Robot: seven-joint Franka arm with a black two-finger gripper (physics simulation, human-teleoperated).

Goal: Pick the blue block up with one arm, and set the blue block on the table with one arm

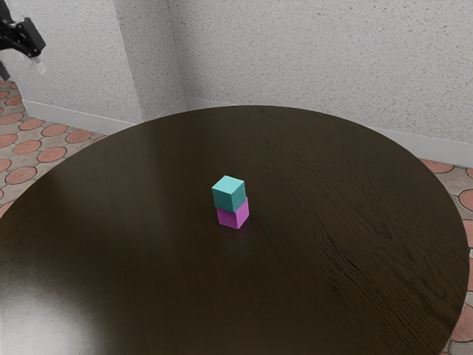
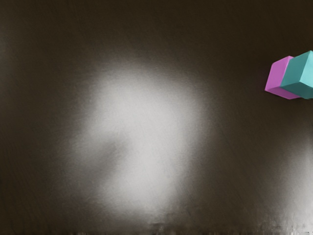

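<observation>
OK so the pink block (image 1: 236, 216) is my reference point here. It's a plain cube with flat, smooth-looking faces and crisp edges, sitting right on the worktop (image 1: 148, 259). The blue block (image 1: 229, 194) (more of a teal, if you ask me) is the same sort of cube, and it's stacked on top of the pink block, touching it, a bit off-centre and overhanging slightly.

The worktop under the pink block is round, really dark brown wood, with wavy grain lines and a kinda glossy finish. There's a big soft whitish glare across the wood near the pink block in the wrist view.

The claw (image 1: 39, 64) is black and well apart from the pink block, off toward the exterior view's left. Can't tell how far open it is, but both blocks are clear of its grip.

Way past the pink block you get pale speckled walls (image 1: 318, 59) with a smooth light skirting board (image 1: 74, 120), plus a floor (image 1: 21, 175) of roundish reddish tiles set in greyish stuff.
</observation>
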